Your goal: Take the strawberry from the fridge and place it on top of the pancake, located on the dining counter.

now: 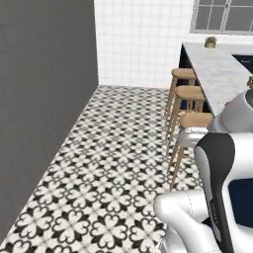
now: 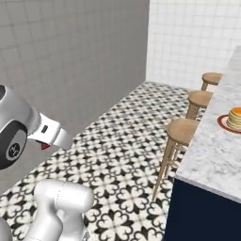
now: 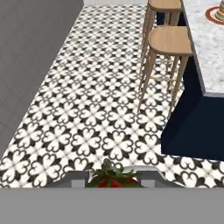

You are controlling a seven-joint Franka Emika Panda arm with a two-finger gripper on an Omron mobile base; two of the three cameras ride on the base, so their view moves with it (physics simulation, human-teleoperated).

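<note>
I have the end effector pinched on the strawberry, carried clear of the worktop; the pancake waits on that worktop, beyond the stools.

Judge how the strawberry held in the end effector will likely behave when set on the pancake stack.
The strawberry looks tiny and rounded, so probably light and apt to roll. The pancake top appears flat, which may steady it.
</note>
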